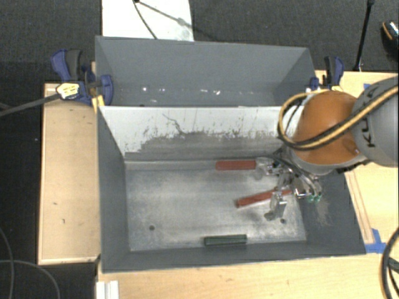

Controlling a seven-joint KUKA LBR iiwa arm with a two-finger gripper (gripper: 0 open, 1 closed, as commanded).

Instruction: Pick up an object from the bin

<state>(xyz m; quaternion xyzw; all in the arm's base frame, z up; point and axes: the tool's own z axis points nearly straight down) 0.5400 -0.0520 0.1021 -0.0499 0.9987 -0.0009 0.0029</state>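
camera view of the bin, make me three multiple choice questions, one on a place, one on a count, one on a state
1. Where in the bin does the dark bar lie?
A near the floor's front edge
B against the back wall
C in the back left corner

2. How many reddish-brown sticks are in the bin?
A one
B two
C four

3. How does the middle stick lie?
A upright in a corner
B left to right, its right end at the gripper
C across the dark bar

1 A, it lies along the front edge.
2 B, one at the back wall's foot, one mid-floor.
3 B, its right end meets the gripper.
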